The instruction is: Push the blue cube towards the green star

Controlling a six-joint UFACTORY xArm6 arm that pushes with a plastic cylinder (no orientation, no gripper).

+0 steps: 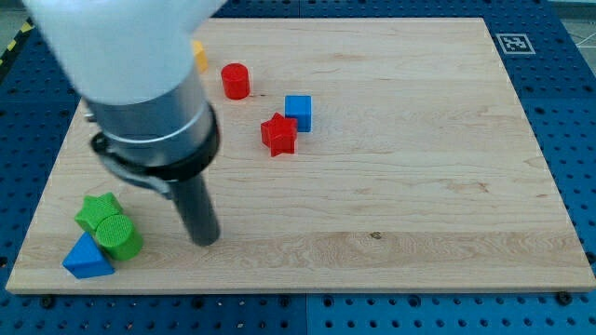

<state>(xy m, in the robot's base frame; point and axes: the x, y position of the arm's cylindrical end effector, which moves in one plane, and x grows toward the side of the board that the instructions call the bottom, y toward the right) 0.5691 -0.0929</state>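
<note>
The blue cube (299,112) sits on the wooden board, above the middle, touching a red star (277,134) at its lower left. The green star (97,210) lies at the lower left of the board, against a green cylinder (118,236). My tip (205,239) rests on the board to the right of the green cylinder and well below and left of the blue cube. The arm's white and grey body covers the upper left of the view.
A blue triangle (88,258) lies by the board's lower left corner, touching the green cylinder. A red cylinder (236,81) stands near the top. A yellow block (199,56) peeks out beside the arm. A marker tag (514,43) sits off the board's top right corner.
</note>
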